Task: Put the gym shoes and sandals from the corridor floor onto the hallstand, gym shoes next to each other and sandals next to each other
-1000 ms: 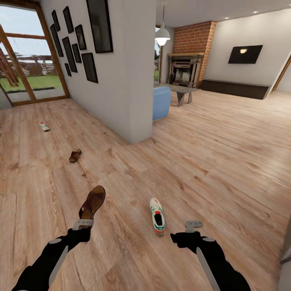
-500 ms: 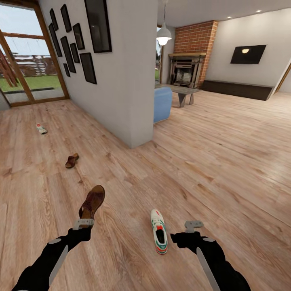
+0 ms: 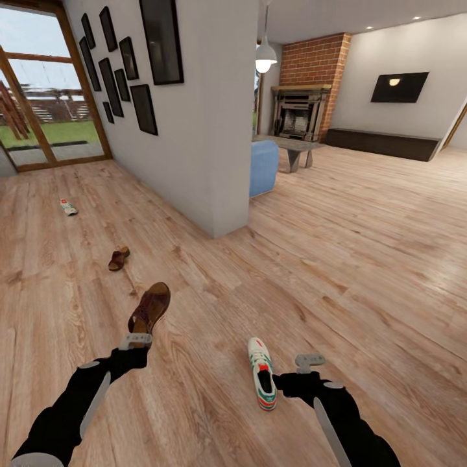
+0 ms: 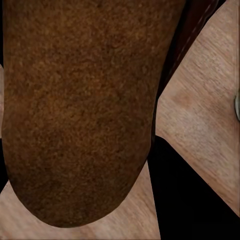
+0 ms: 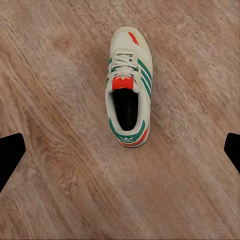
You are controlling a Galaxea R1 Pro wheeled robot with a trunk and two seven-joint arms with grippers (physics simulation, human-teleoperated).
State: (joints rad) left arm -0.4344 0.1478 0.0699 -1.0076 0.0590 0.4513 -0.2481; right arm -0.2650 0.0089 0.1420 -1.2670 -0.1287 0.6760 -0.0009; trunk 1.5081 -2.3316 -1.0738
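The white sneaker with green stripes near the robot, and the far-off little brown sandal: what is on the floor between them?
In the head view, between the white green-striped sneaker and the small far brown sandal, the brown leather sandal in the left gripper, over wood-plank floor.

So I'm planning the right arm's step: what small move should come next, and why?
Probably lower the right gripper straight down onto the sneaker. The sneaker lies flat on the floor between its spread fingers, not yet touched, while the left gripper already holds a sandal.

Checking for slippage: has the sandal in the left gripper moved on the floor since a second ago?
Only along with the gripper. The sandal stays at the left gripper; the whole view shifted, so the camera moved.
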